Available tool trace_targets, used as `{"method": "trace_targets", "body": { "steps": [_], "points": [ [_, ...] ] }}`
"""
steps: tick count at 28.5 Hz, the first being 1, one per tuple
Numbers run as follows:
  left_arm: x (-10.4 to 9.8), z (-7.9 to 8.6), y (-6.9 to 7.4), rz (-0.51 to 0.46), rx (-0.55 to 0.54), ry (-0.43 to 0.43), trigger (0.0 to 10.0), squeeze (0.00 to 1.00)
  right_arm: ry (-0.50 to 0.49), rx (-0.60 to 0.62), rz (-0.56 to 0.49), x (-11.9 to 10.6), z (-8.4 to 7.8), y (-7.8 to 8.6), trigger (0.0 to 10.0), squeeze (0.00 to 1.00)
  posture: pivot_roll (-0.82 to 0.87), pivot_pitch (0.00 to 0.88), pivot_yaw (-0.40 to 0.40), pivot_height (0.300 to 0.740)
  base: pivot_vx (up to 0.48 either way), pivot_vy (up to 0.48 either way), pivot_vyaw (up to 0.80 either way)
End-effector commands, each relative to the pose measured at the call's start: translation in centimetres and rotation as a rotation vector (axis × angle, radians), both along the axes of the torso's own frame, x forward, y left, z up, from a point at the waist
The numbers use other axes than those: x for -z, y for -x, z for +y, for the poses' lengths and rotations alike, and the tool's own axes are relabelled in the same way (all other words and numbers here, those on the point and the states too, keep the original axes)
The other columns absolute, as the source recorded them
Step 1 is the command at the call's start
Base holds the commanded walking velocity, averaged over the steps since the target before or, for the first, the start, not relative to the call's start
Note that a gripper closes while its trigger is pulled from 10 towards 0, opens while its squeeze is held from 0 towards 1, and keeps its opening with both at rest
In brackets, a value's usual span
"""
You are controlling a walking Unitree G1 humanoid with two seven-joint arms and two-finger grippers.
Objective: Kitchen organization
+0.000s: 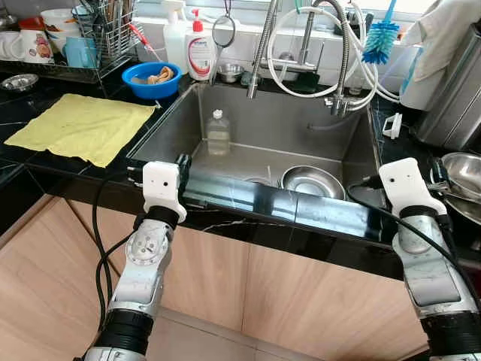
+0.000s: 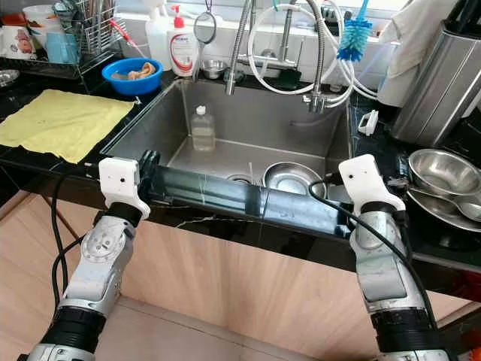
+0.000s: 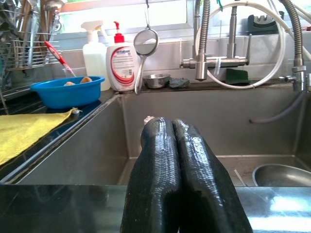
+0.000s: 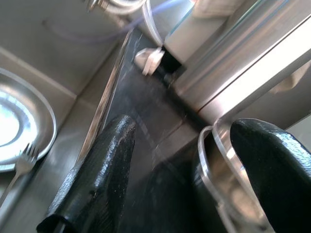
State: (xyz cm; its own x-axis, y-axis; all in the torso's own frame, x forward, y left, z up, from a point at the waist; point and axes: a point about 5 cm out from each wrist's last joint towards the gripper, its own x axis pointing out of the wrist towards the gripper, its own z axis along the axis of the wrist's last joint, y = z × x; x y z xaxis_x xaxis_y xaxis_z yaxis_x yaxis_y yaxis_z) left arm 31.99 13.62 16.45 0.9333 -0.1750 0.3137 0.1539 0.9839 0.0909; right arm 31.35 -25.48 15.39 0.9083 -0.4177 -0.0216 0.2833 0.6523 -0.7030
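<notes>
The left end effector [image 3: 177, 141] is held over the sink's [image 1: 173, 120] front edge, fingers pressed together (nothing gripped). The right end effector [image 4: 184, 165] is spread apart above the worktop [image 4: 141, 111] beside a steel bowl [image 1: 466, 174].

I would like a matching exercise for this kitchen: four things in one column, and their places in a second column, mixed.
Things:
1. clear bottle
2. yellow cloth
3. blue bowl
4. steel bowl

Places:
A. spread flat on the black counter, left of the sink
B. lying on the sink floor, right part
C. standing upright inside the sink, near its left wall
D. on the counter at the sink's back left corner

Pairs: 1-C, 2-A, 3-D, 4-B
</notes>
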Motion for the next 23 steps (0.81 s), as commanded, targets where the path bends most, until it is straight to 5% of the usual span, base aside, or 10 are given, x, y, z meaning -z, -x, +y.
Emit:
{"method": "trace_targets", "body": {
  "steps": [1,14,15,16,17,22,23],
  "points": [
    [-0.3,-0.2,-0.1,-0.006,0.013,-0.006,10.0,0.0,-0.016,0.004,0.025,0.3,-0.1,0.0,10.0,0.0,0.08,0.0,-0.016,0.74,0.0,0.0,0.0],
    [-0.3,0.0,-0.1,-0.003,0.012,-0.007,10.0,0.0,-0.05,0.106,0.025,0.3,-2.4,1.1,10.0,0.0,0.08,0.0,-0.01,0.74,0.0,0.0,0.0],
    [-0.3,0.0,-0.1,-0.003,0.012,-0.007,10.0,0.0,-0.06,0.113,0.017,0.2,-2.5,1.2,6.8,0.0,0.08,0.0,-0.01,0.74,0.0,0.0,0.0],
    [-0.3,0.0,-0.1,-0.003,0.012,-0.007,10.0,0.0,-0.067,0.118,0.011,0.1,-2.5,1.2,6.8,0.0,0.08,0.0,-0.01,0.74,0.0,0.0,0.0],
    [-0.3,0.0,-0.1,-0.003,0.013,-0.007,10.0,0.0,-0.064,0.119,0.002,-0.1,-2.5,1.2,0.0,0.0,0.07,0.0,-0.008,0.74,0.0,0.0,0.0],
    [-0.3,-0.1,-0.1,-0.002,0.014,-0.005,10.0,0.0,-0.07,0.109,-0.004,-0.1,-2.3,1.1,0.0,0.0,0.07,0.0,-0.009,0.74,0.0,0.0,0.0],
    [-0.3,-0.1,-0.1,-0.001,0.013,-0.005,10.0,0.0,-0.076,0.101,-0.006,-0.1,-2.1,1.1,2.9,0.0,0.08,0.0,-0.01,0.74,0.0,0.0,0.0]
  ]
}}
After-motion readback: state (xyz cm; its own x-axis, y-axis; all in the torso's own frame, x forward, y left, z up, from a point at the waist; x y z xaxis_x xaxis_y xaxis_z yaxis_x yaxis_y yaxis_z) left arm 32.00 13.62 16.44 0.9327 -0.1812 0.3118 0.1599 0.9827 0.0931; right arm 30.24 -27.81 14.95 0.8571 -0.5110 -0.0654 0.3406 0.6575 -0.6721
